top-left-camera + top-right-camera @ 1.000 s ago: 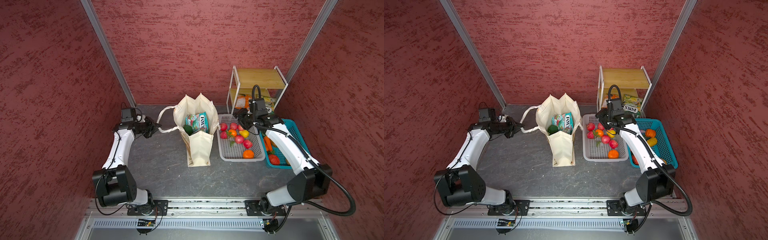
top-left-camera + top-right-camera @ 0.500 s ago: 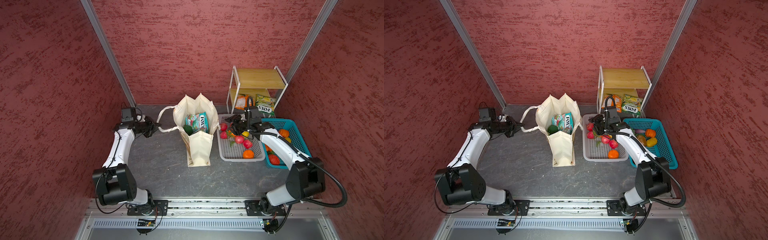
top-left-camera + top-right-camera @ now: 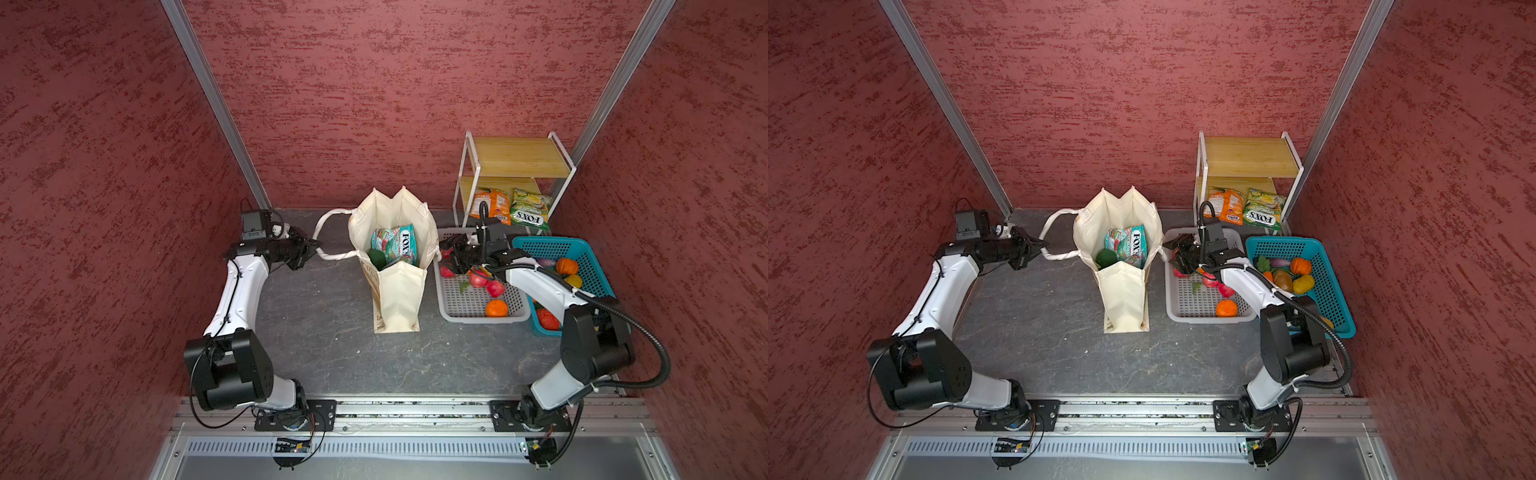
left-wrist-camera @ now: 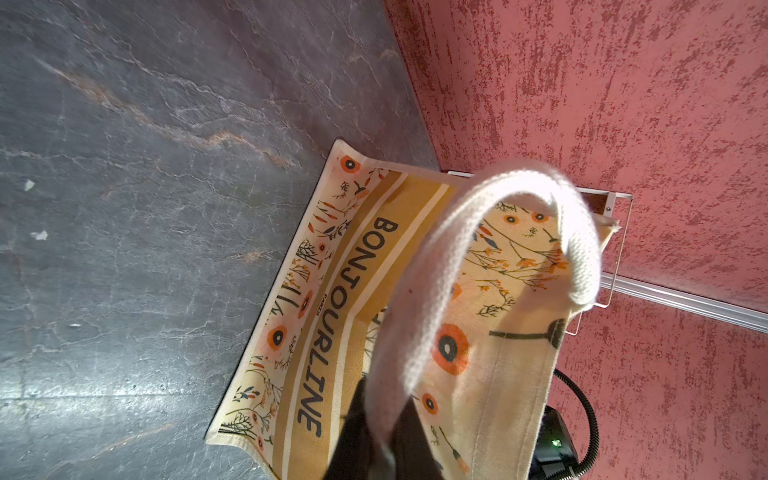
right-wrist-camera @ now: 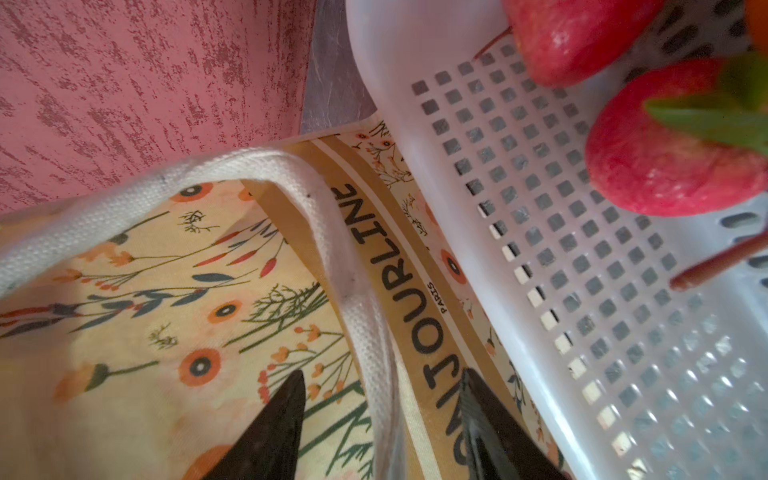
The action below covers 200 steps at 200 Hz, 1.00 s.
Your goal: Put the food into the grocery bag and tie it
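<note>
A dark grey, stone-veined tabletop (image 3: 332,357) is boxed in by rough red walls (image 3: 374,83) on three sides. The bag (image 3: 399,291) stands upright on the middle of the tabletop, toward the back wall, with its mouth wide open. It is cream canvas with orange flowers and a tan lettered band (image 4: 332,324). Inside lie a teal-and-red packet (image 3: 395,245) and a dark green vegetable (image 3: 377,258). The left jaws are pressed together on the left strap (image 3: 332,254), which is drawn out sideways. The right jaws are spread, with the right strap (image 5: 361,324) running between them, just beside the grey basket (image 3: 469,303).
</note>
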Tool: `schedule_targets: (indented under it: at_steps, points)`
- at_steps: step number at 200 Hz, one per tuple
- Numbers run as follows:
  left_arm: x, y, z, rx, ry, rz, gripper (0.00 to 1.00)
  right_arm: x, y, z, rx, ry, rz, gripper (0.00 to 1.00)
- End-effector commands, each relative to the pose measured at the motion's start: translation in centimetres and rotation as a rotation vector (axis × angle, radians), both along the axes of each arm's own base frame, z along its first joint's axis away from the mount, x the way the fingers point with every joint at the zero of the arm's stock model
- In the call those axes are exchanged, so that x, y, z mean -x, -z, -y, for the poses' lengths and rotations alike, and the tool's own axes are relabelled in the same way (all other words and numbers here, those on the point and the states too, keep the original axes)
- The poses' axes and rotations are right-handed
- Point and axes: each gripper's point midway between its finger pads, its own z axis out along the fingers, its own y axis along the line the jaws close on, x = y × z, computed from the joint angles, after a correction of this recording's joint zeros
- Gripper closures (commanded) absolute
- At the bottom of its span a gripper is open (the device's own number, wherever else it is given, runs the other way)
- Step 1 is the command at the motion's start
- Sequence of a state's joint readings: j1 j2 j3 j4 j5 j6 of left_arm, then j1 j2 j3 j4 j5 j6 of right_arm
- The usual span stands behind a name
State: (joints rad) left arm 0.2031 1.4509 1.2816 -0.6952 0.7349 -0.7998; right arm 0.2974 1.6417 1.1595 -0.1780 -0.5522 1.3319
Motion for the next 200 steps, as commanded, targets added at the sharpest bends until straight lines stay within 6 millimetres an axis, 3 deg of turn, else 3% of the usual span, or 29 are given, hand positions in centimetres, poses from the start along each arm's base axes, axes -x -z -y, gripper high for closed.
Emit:
schedule_targets:
  at_steps: [1,60,138,172,200]
  points:
    - [-0.7,-1.3,0.2,-0.002,0.007,0.042,1.0,-0.3,-0.8,-1.3,-0.068,-0.028,0.027,0.41]
    - [-0.8,-1.3,0.2,-0.002,0.011,0.044,1.0,-0.2,-0.4,-2.1,-0.099,-0.045,0.017,0.48]
    - [-0.5,-1.8,0.1,0.001,0.011,0.054,1.0,-0.1,-0.4,-1.9,-0.11,-0.02,0.01,0.76]
    - [-0.3,-3.1,-0.1,-0.004,0.009,0.075,1.0,-0.1,-2.2,0.7,-0.054,0.07,0.054,0.96]
    - [0.2,-5.6,-0.5,-0.026,0.0,0.117,1.0,0.0,-6.5,4.2,0.115,0.127,0.171,1.0]
